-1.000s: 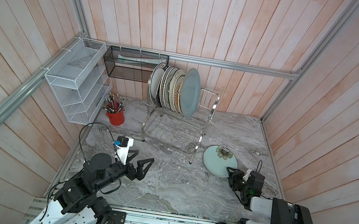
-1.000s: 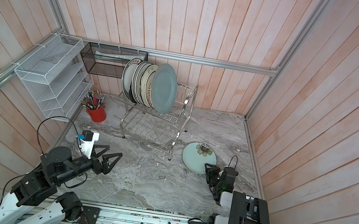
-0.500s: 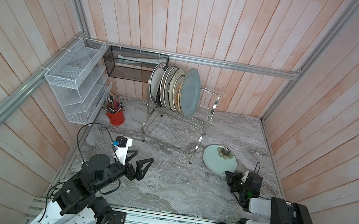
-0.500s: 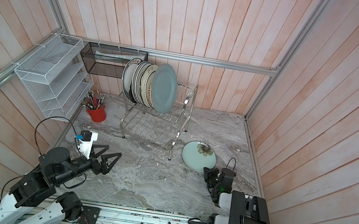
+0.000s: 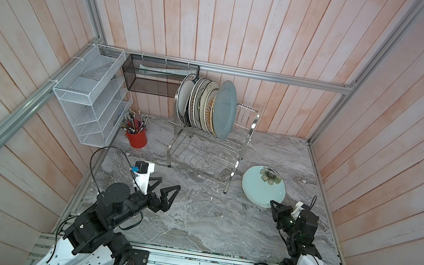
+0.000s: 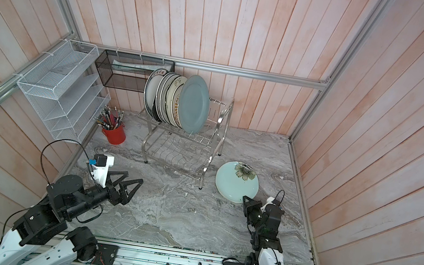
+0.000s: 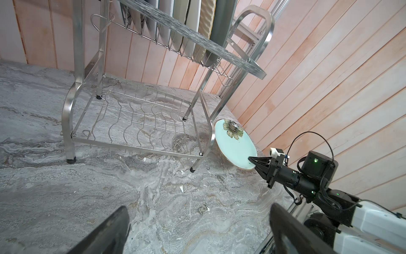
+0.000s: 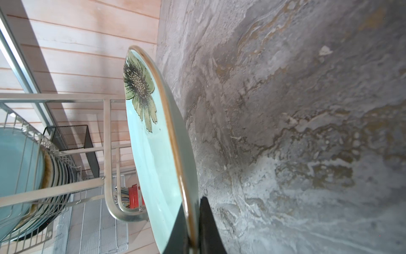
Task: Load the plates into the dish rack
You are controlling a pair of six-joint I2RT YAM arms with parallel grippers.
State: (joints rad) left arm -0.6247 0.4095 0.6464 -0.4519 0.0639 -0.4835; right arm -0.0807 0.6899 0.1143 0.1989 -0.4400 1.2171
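On tabletop [image 5: 190, 217], dish rack [image 7: 252, 70] stood by back wall, racked plates [image 5: 224, 110] upright between prongs of upper tier. Pale teal plate [image 5: 261, 188] hung in air to right of rack, likely last to load. Right tool [image 5: 272, 204] pinched its near rim, not the only graspable edge. Left tool [image 5: 169, 184] gaped wide, idle, well apart.
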